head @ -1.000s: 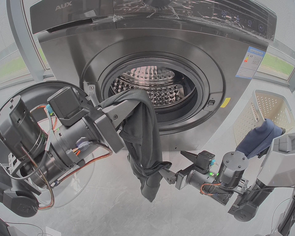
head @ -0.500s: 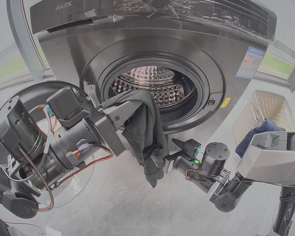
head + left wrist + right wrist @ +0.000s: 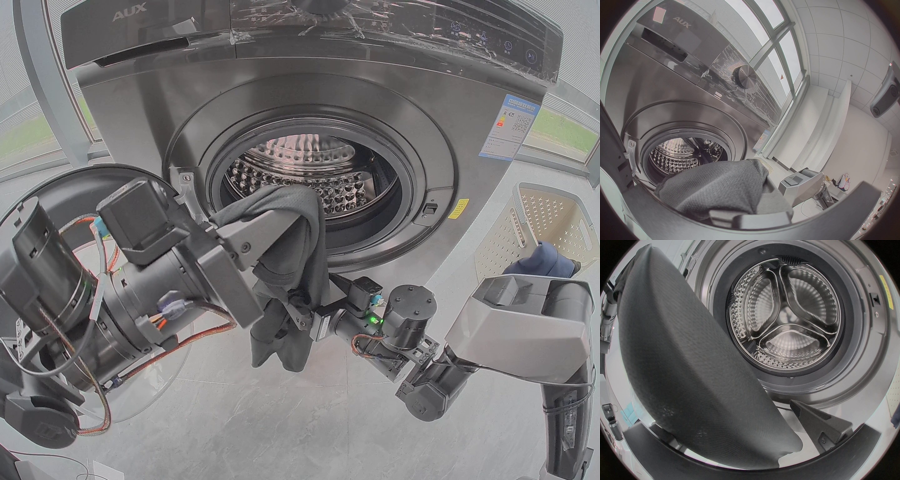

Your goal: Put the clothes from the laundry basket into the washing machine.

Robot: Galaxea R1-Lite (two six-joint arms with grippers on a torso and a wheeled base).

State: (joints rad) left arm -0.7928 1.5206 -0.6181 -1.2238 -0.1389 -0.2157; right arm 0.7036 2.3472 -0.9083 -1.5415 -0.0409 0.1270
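Head view: left gripper (image 3: 281, 228) is clenched on a dark grey knit garment (image 3: 294, 262). The top fold lies over the gripper and the rest hangs below it. The perforated steel drum (image 3: 312, 169) of the silver front-load washing machine (image 3: 437, 125) sits just beyond the gripper. The cloth is at the opening, not inside. Right gripper (image 3: 304, 310) sits below the left one, nosed into the hanging tail. A white perforated laundry basket (image 3: 519, 237) is well off to its right, with a blue garment (image 3: 544, 259) in it.

Left wrist view: garment is bunched on the gripper, drum opening just ahead.

Right wrist view: cloth drapes over one side of the right gripper and the other finger (image 3: 818, 424) is bare. Jaws are spread, gripping nothing. Drum ahead looks empty.

My read: loading the first garment. Next, the right closes on the hanging cloth, then the left opens and re-grips. Blue one comes after.
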